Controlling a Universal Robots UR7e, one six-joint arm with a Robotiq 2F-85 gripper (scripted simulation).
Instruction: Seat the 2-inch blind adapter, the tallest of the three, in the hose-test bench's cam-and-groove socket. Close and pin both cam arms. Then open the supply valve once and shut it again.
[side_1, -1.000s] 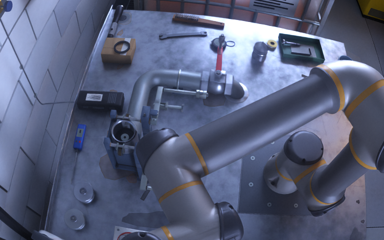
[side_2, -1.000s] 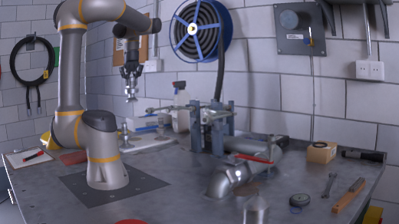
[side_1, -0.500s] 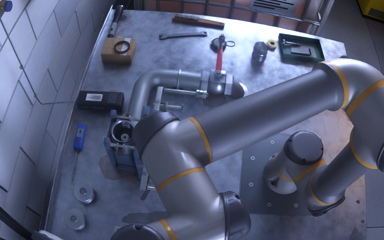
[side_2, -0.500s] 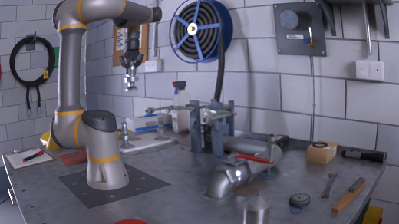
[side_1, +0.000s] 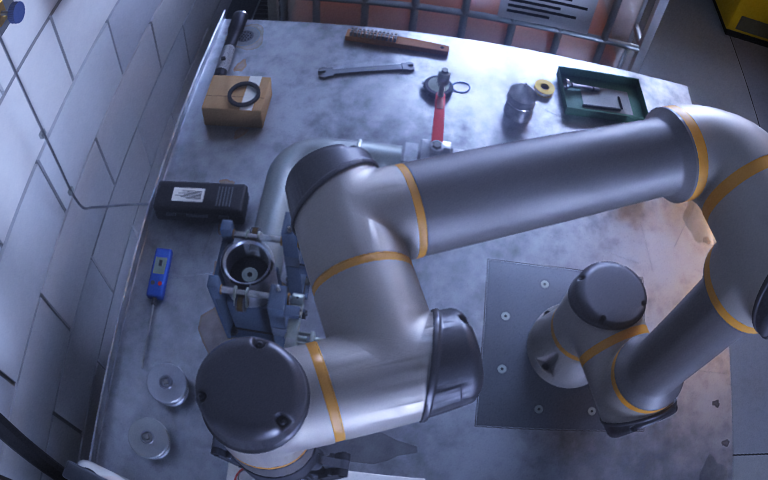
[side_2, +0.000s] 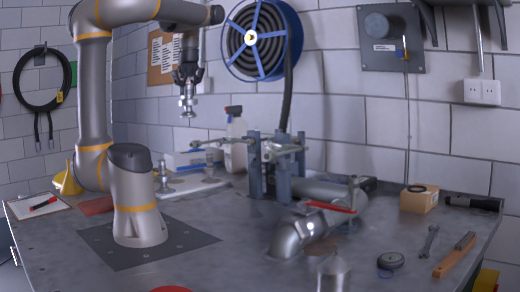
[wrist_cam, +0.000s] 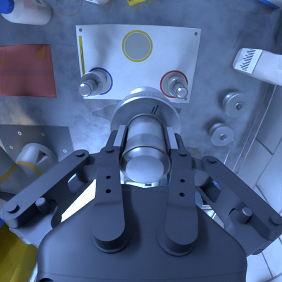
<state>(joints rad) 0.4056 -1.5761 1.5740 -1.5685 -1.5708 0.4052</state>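
The tall steel blind adapter (wrist_cam: 145, 136) (side_2: 188, 102) is clamped by its upper stem in my closed gripper (wrist_cam: 145, 136) (side_2: 188, 80) and hangs upright, high above the white parts mat (wrist_cam: 138, 61). On the mat, one shorter adapter (wrist_cam: 90, 85) stands on the blue ring and another (wrist_cam: 177, 86) on the red ring; the yellow ring (wrist_cam: 137, 46) is empty. The cam-and-groove socket (side_1: 247, 263) sits open in its blue frame (side_2: 275, 165), away from the gripper toward the wall, with both cam arms swung out. The red-handled supply valve (side_1: 438, 121) (side_2: 330, 206) sits on the pipe beyond.
The hose reel (side_2: 260, 40) hangs on the wall close beside the gripper. A spray bottle (side_2: 235, 135) stands beside the mat, on its wall side. Two round discs (wrist_cam: 228, 115) lie near the mat. A black box (side_1: 201, 199), a blue tester (side_1: 160, 273), a wrench (side_1: 365, 69) and a green tray (side_1: 600, 93) lie around the bench.
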